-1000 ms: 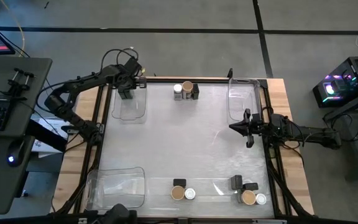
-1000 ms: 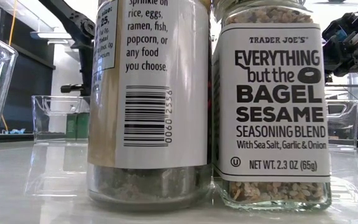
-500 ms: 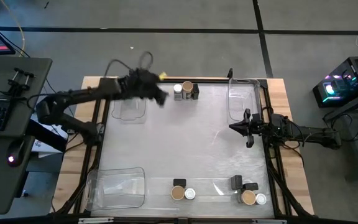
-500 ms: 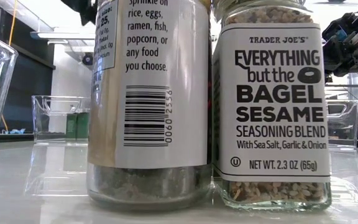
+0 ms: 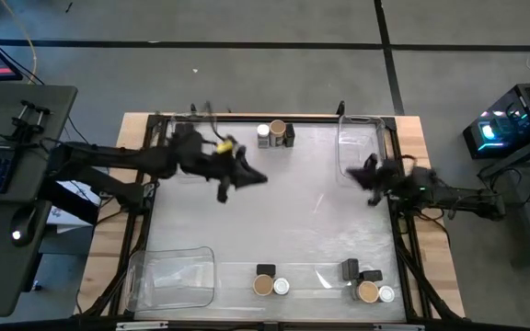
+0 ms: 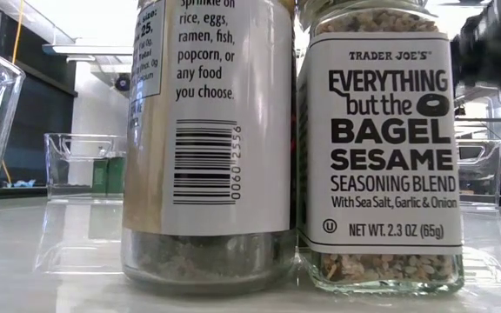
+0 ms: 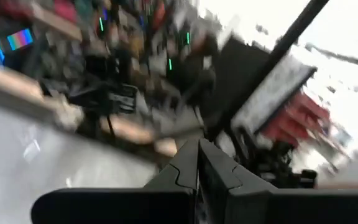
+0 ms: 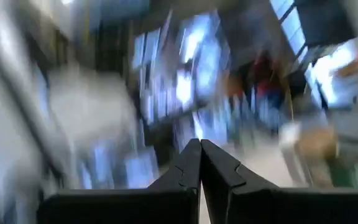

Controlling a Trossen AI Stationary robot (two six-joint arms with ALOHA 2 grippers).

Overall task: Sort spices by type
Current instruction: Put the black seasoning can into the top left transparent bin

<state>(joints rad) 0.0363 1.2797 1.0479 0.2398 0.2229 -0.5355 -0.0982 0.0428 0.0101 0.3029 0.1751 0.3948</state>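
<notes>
The sorting is hardly begun, I judge. The spices stand in three mixed groups: far edge [image 5: 275, 134], near middle [image 5: 270, 280], near right [image 5: 366, 281]. My left gripper [image 5: 258, 176] and right gripper [image 5: 359, 171] are clenched, empty, above the worktop [image 5: 274, 211]. The bins [image 5: 175, 276] look empty.

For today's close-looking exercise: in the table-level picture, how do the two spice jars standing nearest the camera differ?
The bagel sesame seasoning jar shows its front label with the product name; the barcode jar shows its back, with serving text and a barcode. The bagel sesame seasoning jar holds a pale, coarse, seedy mix; the barcode jar holds a darker, finer, greyish one. Both are clear, upright, white-labelled, and stand side by side on the table.
</notes>
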